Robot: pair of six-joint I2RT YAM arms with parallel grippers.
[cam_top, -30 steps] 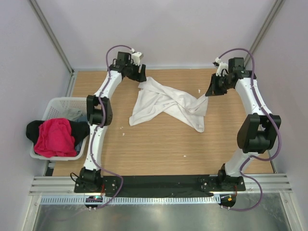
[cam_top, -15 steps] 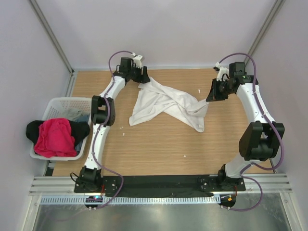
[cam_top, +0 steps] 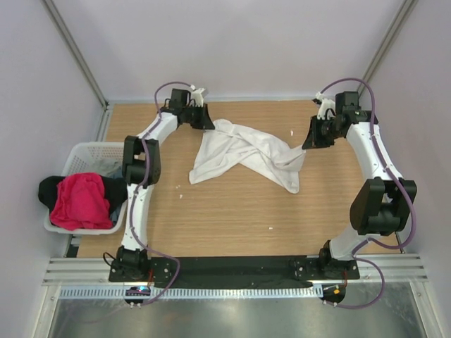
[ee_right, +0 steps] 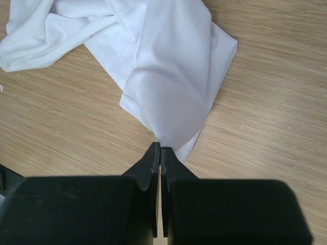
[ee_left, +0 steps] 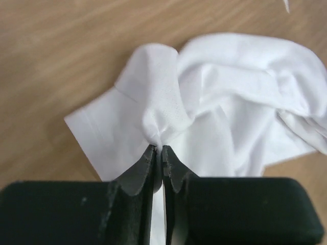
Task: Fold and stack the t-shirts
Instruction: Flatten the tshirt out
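White t-shirt (cam_top: 243,151) lies crumpled at the far middle of the wooden surface (cam_top: 232,211). Left hand (ee_left: 159,149) is clamped on a bunched fold. The right hand (ee_right: 160,148) is clamped on the opposite edge, presumably to stretch it flat for folding.

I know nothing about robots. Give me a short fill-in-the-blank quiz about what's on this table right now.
1. The crumpled shirt on the table is ____ in colour.
2. It is pinched by ____ grippers at once: the left gripper and the right gripper.
3. In the basket, the pink-red shirt lies on top of a ____ one.

Missing words: white; two; black.
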